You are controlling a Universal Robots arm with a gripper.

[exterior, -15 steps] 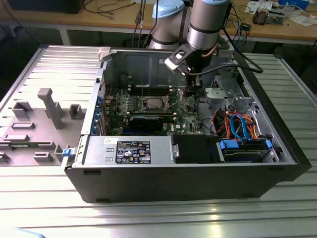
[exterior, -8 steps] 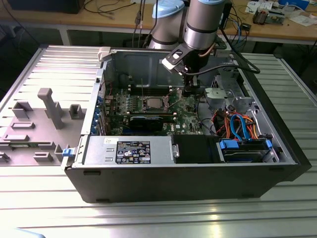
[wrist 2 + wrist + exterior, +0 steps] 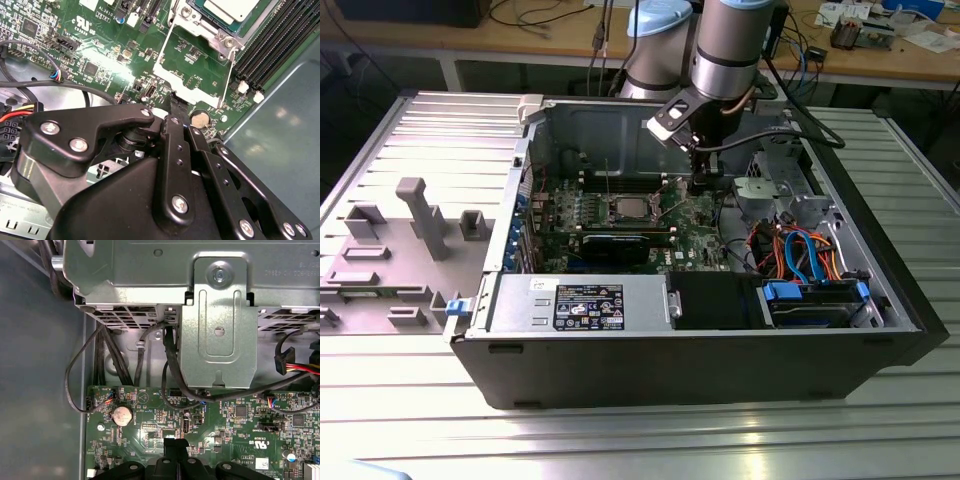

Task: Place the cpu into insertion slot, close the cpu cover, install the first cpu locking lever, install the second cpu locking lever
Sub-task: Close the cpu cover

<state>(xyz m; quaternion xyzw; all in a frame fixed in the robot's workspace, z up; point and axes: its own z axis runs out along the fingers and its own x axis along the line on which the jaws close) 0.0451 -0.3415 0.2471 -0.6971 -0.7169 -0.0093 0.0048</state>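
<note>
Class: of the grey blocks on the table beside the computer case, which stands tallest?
The T-topped grey post at the exterior view's left; the other blocks around it are squat.

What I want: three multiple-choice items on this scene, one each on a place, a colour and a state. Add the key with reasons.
1. Where is the cpu? A in the insertion slot; B on the grey tray; C on the power supply.
2. What colour is the circuit board? A blue; B green; C red.
3. How is the cpu cover? A shut over the cpu; B swung open; C taken off entirely.
Key: 1 A, its silver top sits inside the slot's rim; 2 B, green in the first wrist view; 3 B, its frame stands off the cpu, board showing through its window.
</note>
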